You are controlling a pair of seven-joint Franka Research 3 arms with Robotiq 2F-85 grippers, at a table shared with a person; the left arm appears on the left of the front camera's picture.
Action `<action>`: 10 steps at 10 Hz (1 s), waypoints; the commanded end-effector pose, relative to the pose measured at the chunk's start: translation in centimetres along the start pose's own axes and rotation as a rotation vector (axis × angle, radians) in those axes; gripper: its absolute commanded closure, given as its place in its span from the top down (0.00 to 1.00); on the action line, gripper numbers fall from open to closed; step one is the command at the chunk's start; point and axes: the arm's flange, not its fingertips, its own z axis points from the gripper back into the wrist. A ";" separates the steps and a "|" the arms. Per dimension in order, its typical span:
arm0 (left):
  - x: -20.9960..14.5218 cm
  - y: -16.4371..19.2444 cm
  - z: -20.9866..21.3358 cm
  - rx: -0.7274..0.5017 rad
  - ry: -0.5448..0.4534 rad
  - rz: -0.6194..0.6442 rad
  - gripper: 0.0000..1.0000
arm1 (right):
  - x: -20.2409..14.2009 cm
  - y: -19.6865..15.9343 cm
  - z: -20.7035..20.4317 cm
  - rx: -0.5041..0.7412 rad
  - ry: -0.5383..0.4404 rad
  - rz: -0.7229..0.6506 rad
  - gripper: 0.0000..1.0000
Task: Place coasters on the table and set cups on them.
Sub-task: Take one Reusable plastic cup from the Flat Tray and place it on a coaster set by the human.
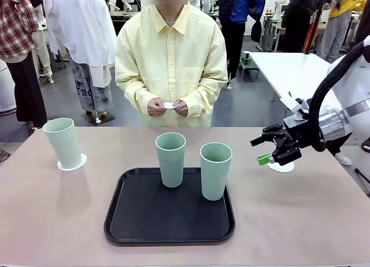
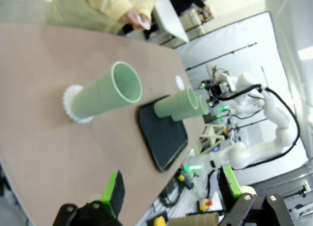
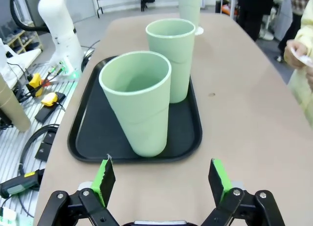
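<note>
On the beige-pink tabletop (image 1: 46,221), one mint-green plastic tumbler (image 1: 62,142) stood on a lacy white paper doily (image 1: 72,164); two others (image 1: 170,157) waited on the black tray (image 1: 133,221). The right gripper (image 1: 260,150), spread empty, hovered over a second doily (image 1: 282,167), likely the next cup's seat.

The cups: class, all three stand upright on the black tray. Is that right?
No. One cup stands upright on a coaster on the table, left of the black tray; the other two stand on the tray, as the front view shows.

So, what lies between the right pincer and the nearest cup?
In the right wrist view, a strip of bare table and the tray's rim separate the pincer from that cup.
</note>
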 end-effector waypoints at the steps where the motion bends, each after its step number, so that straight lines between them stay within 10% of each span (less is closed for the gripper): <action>1: 0.0 -0.2 0.1 -0.005 -0.003 -0.003 1.00 | -0.9 -0.6 -2.0 -0.003 -0.093 0.057 1.00; 10: 0.0 -0.2 0.1 -0.005 -0.003 -0.003 1.00 | -1.9 -1.6 -7.2 0.103 -0.137 0.045 1.00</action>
